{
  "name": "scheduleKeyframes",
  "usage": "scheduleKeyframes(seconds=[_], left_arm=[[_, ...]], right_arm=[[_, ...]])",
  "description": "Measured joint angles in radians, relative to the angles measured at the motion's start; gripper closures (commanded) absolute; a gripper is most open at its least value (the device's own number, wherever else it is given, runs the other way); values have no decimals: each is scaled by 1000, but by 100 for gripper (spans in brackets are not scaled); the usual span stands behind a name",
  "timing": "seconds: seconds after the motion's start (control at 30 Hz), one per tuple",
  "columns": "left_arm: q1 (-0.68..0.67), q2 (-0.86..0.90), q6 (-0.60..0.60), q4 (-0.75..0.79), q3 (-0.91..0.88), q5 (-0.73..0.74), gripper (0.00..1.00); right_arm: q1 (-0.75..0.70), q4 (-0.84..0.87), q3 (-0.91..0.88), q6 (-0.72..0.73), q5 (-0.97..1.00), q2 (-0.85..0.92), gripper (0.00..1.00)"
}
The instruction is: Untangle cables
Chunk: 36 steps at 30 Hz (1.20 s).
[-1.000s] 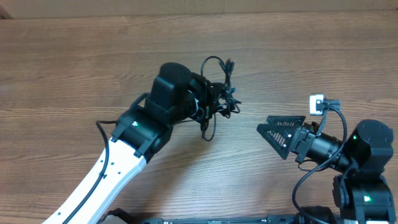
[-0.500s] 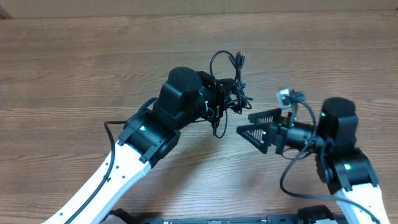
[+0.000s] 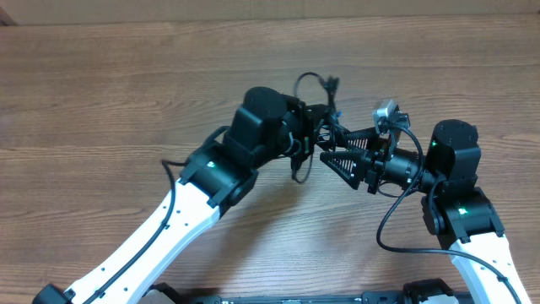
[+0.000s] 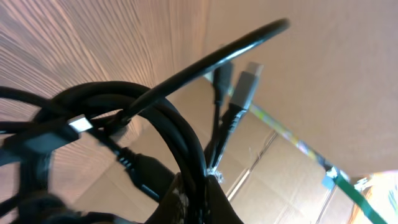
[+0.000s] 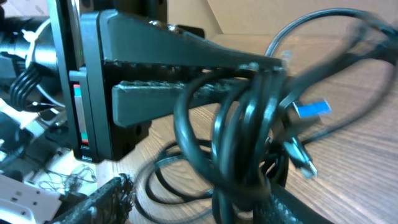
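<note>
The cables (image 3: 326,125) are a bunch of thin black cords held above the wooden table (image 3: 126,84), with one loop (image 3: 309,79) standing up. My left gripper (image 3: 310,133) is shut on the bunch; in the left wrist view its fingertips (image 4: 200,199) pinch several strands of the cables (image 4: 155,106), and a grey plug (image 4: 245,78) sticks up. My right gripper (image 3: 331,145) reaches in from the right, jaws apart. In the right wrist view the cables (image 5: 249,137) hang between the right gripper's (image 5: 205,199) fingers, close against the right finger, and a blue-tipped plug (image 5: 311,109) dangles.
The left arm's long dark fingers (image 5: 186,62) fill the upper half of the right wrist view. A cardboard wall (image 3: 253,8) runs along the table's far edge. The right arm's own thick cable (image 3: 392,228) loops beside its wrist.
The left arm has carried the bunch to the right. The right arm has swung left to the bunch, and its jaws have narrowed around the cords.
</note>
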Motion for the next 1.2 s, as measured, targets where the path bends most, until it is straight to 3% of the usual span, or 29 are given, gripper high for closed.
scheduleKeyframes(seconds=[0.2,0.37,0.57,0.63,0.67,0.73,0.8,0.97,1.0,1.1,1.2], left_arm=[[-36,8,-15,22,0,35,96],[-28,9,-2,17,0,52,89],[46,9,130,22,0,187,75],[83,9,203,29,0,256,68],[101,9,241,37,0,287,56],[151,8,378,98,-3,361,41],[236,5,551,183,-2,415,34],[391,-4,992,242,-2,649,27],[405,-5,1071,239,-2,704,20],[448,-6,1382,217,-2,929,17],[454,-6,1535,183,-2,1033,18]], right_arm=[[0,-7,0,-3,39,0,85],[0,-36,0,-7,55,0,92],[0,-39,0,-3,64,0,92],[0,-39,0,-3,65,1,92],[0,-39,0,-3,67,1,92],[0,-37,1,-2,68,1,92],[0,-55,0,1,54,2,92],[0,-40,0,1,-39,3,92],[0,-31,0,0,-61,3,92],[0,39,0,0,-196,4,92],[0,74,0,1,-282,4,92]])
